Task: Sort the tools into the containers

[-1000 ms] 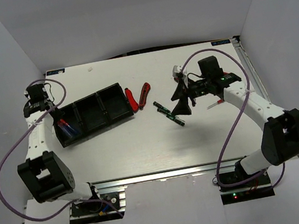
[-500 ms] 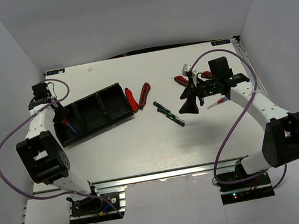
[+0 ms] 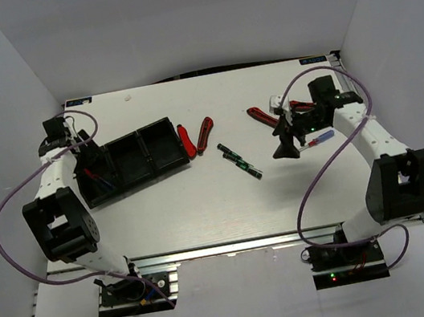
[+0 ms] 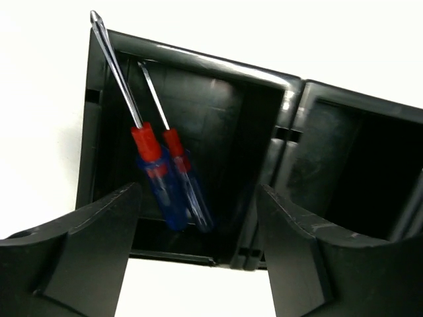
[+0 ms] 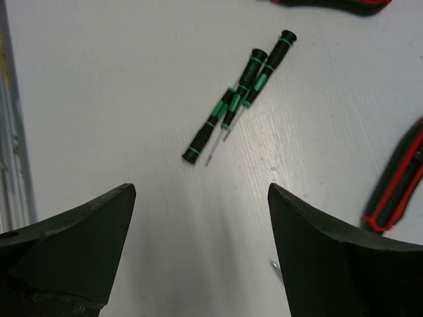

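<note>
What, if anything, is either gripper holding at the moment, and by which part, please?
Nothing is held: the left gripper and the right gripper both stand open and empty.

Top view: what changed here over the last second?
The left gripper opened over the tray's left compartment, apparently dropping one of the two blue screwdrivers lying there. The right gripper, open, swung right, uncovering red cutters and another blue screwdriver. Tray, the cutters beside it and the green screwdrivers stayed put.
</note>
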Robot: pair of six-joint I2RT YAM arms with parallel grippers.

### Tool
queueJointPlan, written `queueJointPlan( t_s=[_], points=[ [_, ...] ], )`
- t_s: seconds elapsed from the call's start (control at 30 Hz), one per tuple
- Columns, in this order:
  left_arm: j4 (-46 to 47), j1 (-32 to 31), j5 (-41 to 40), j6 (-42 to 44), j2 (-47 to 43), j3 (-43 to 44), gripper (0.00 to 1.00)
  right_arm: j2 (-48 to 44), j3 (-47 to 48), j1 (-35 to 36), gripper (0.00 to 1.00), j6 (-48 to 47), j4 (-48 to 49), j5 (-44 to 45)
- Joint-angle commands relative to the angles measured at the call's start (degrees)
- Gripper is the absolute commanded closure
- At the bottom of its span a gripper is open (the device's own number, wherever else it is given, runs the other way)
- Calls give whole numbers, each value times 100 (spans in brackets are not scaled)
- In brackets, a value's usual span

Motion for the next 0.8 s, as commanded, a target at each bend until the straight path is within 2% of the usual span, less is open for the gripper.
queueJointPlan(
  t_s=[0.0, 0.07, 0.1, 0.13, 0.2, 0.3, 0.37, 0.47, 0.77],
  points=[
    [-35, 32, 433, 17, -572, 79, 19, 368, 504, -405, 12, -3114, -2030, 32],
    [-96, 32, 626, -44, -826, 27, 19, 666, 732, -546, 15, -3967, -2767, 471],
    [-114, 32, 705, -71, -932, -8, 19, 746, 785, -677, 16, -4693, -2928, 629],
    [-123, 40, 923, -123, -1150, -95, 19, 877, 820, -687, 16, -5005, -3026, 996],
    [-123, 32, 1249, -290, -1406, -227, 19, 966, 777, -976, 18, -5611, -3001, 1394],
    [-53, 40, 2188, -544, -1933, -666, 19, 1150, 663, -1161, 19, -6140, -2693, 2018],
    [280, 32, 2985, -685, -2441, -1235, 19, 1422, 776, -1232, 20, -6195, -2509, 2396],
    [562, 23, 3682, -1098, -3030, -1886, 19, 1897, 1214, -1285, 22, -6151, -2350, 2670],
    [967, -92, 4204, -2083, -4288, -2935, 18, 2873, 1778, -1293, 28, -5765, -1594, 3381]
  ],
)
